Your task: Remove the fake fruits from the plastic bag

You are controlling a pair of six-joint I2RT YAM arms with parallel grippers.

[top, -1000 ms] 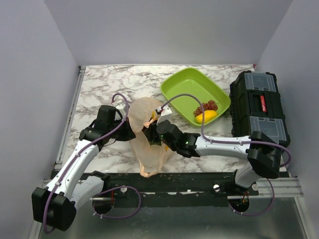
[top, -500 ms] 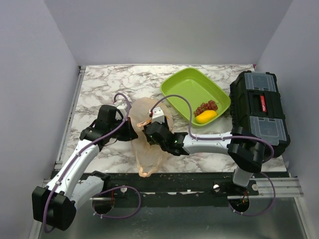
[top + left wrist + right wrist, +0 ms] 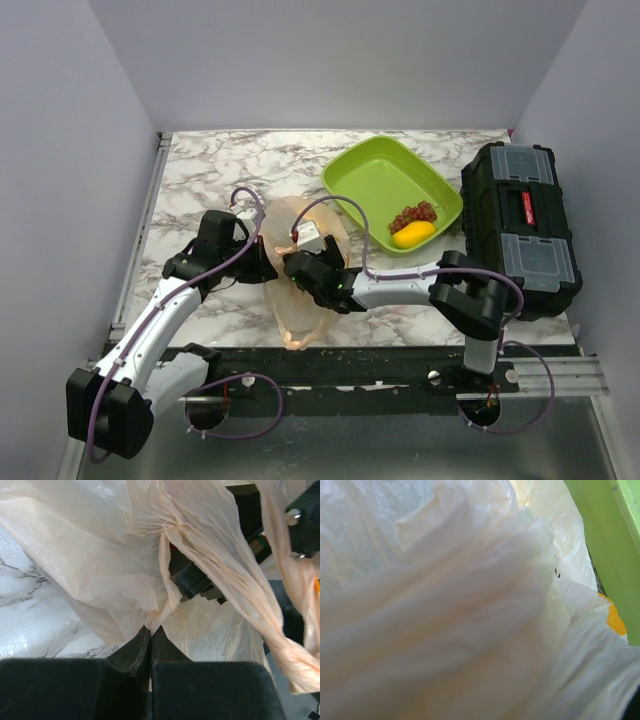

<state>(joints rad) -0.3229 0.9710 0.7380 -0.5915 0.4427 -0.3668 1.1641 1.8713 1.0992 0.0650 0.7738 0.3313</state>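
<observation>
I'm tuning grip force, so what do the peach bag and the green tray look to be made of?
The plastic bag looks like thin film, translucent and faintly glossy: it crinkles into fine folds and lets light through. The green tray is probably rigid moulded plastic, smooth and satin: rounded corners, even colour.

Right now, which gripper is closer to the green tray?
Right. The right gripper sits in the plastic bag, on the side facing the green tray; the left gripper pinches the bag's opposite side, farther away.
</observation>
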